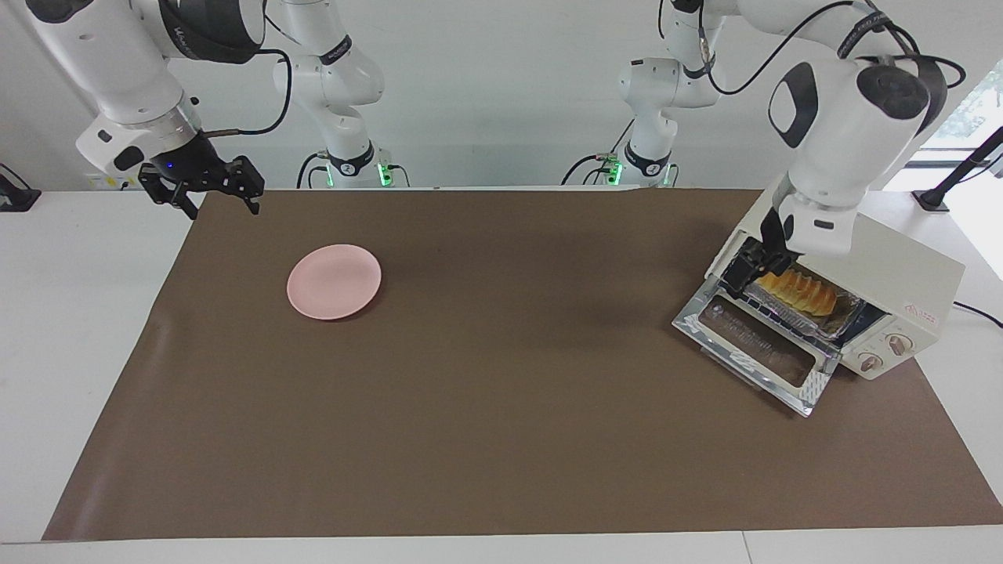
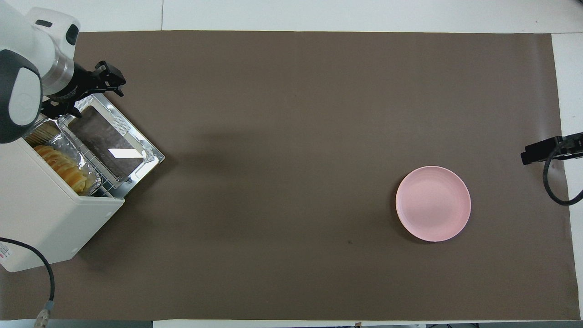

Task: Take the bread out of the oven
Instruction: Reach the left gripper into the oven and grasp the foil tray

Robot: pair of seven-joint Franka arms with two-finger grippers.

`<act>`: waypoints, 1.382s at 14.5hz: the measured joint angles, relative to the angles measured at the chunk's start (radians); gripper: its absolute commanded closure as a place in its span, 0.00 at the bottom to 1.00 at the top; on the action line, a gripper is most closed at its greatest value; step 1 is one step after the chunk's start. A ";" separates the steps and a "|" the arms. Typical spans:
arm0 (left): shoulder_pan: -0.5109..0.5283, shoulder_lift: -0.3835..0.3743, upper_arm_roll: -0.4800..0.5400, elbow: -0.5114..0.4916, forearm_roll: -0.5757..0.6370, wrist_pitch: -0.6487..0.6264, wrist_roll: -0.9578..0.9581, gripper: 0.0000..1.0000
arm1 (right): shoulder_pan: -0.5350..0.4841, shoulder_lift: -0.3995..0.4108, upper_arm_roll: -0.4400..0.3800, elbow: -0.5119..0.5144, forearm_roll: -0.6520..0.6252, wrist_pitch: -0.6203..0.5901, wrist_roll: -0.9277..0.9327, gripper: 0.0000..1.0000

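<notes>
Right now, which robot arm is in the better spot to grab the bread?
The left one. Its pincer is already at the open oven, right by the bread in the foil tray. The right pincer waits at the right arm's end of the table.

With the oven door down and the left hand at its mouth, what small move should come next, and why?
Probably ease the left hand onto the near end of the bread and close on it. The oven door lies open, the bread sits in its foil tray on the rack, and the hand is beside that end. The right hand waits.
</notes>
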 measured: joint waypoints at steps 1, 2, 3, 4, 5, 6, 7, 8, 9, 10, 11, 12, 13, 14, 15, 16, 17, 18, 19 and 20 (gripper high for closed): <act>0.002 0.019 0.003 -0.005 0.049 0.007 -0.017 0.00 | 0.000 0.000 0.000 0.000 0.000 0.000 0.000 0.00; 0.004 0.028 0.006 -0.019 0.097 0.013 -0.025 0.00 | 0.000 0.000 0.000 0.000 0.000 0.000 0.000 0.00; 0.011 0.028 0.007 -0.044 0.129 0.023 -0.030 0.00 | 0.000 0.000 0.000 0.000 0.000 0.000 0.000 0.00; 0.023 0.024 0.009 -0.074 0.144 0.041 -0.032 0.00 | 0.000 0.000 0.000 0.000 0.000 0.000 0.000 0.00; 0.039 0.018 0.010 -0.107 0.150 0.065 -0.032 0.00 | 0.000 0.000 0.000 0.000 0.000 0.000 0.000 0.00; 0.057 0.010 0.011 -0.142 0.153 0.092 -0.032 0.00 | 0.000 0.000 0.000 0.000 0.000 0.000 0.000 0.00; 0.072 0.003 0.012 -0.175 0.154 0.118 -0.033 0.00 | 0.000 0.000 0.000 0.000 0.000 0.000 0.000 0.00; 0.082 -0.002 0.012 -0.202 0.159 0.136 -0.033 0.00 | 0.000 0.000 0.000 0.000 0.000 0.000 0.000 0.00; 0.088 -0.007 0.013 -0.226 0.166 0.150 -0.035 0.00 | 0.000 0.000 0.000 0.000 0.000 0.000 0.000 0.00; 0.092 -0.012 0.013 -0.247 0.169 0.162 -0.039 0.00 | 0.000 0.000 0.000 0.000 0.000 0.000 0.000 0.00; 0.095 -0.018 0.013 -0.268 0.169 0.177 -0.044 0.00 | 0.000 0.000 0.000 0.000 0.000 0.000 0.000 0.00; 0.097 -0.023 0.013 -0.286 0.170 0.194 -0.055 0.00 | 0.000 0.000 0.000 0.000 0.000 0.000 0.000 0.00; 0.098 -0.029 0.013 -0.299 0.170 0.206 -0.067 0.00 | 0.000 0.000 0.000 0.000 0.000 0.000 0.000 0.00; 0.098 -0.033 0.013 -0.308 0.170 0.216 -0.078 0.00 | 0.000 0.000 0.000 0.000 0.000 0.000 0.000 0.00; 0.098 -0.035 0.012 -0.317 0.170 0.227 -0.094 0.02 | 0.000 0.000 0.000 0.000 0.000 0.000 0.000 0.00; 0.098 -0.037 0.012 -0.328 0.170 0.239 -0.111 0.13 | 0.000 0.000 0.000 0.000 0.000 0.000 0.000 0.00; 0.098 -0.038 0.012 -0.341 0.170 0.255 -0.125 0.26 | 0.000 0.000 0.000 0.000 0.000 0.000 0.000 0.00; 0.098 -0.039 0.011 -0.358 0.170 0.271 -0.135 0.36 | 0.000 0.000 0.000 0.000 0.000 0.000 0.000 0.00; 0.098 -0.041 0.011 -0.380 0.170 0.291 -0.140 0.49 | 0.000 0.000 0.001 0.000 0.000 0.000 0.000 0.00; 0.098 -0.046 0.011 -0.404 0.170 0.309 -0.142 0.72 | 0.001 0.000 0.002 0.000 0.000 0.000 0.000 0.00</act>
